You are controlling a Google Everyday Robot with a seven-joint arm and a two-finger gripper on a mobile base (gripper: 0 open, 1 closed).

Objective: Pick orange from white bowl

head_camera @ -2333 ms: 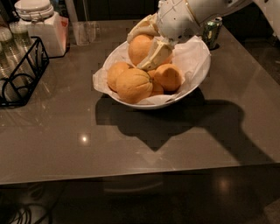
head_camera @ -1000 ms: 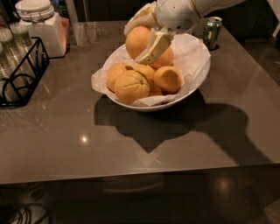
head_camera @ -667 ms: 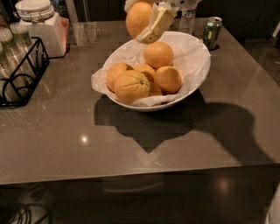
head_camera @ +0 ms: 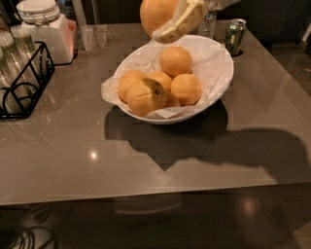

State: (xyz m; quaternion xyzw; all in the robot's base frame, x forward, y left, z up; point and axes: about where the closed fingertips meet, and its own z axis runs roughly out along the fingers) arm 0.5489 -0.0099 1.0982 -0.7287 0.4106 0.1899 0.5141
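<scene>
The gripper (head_camera: pixel 167 22) is at the top of the camera view, above the bowl's far rim, shut on a round smooth orange (head_camera: pixel 156 14) held clear of the bowl. One pale finger (head_camera: pixel 181 24) crosses the orange's right side; the other is hidden behind it. The white bowl (head_camera: pixel 219 78) stands on the table, lined with crinkled white paper, and holds several oranges. The front one (head_camera: pixel 146 96) has a dark crease across its skin.
A green can (head_camera: pixel 235 35) and a clear bottle (head_camera: pixel 208 23) stand behind the bowl at right. A black wire rack with glasses (head_camera: pixel 19 82) and a white lidded jar (head_camera: pixel 46 30) stand at the left. The grey table's front edge (head_camera: pixel 146 194) is near.
The gripper closed on an orange in the bowl and lifted it up out of the bowl to the top of the view. The other oranges stayed in place.
</scene>
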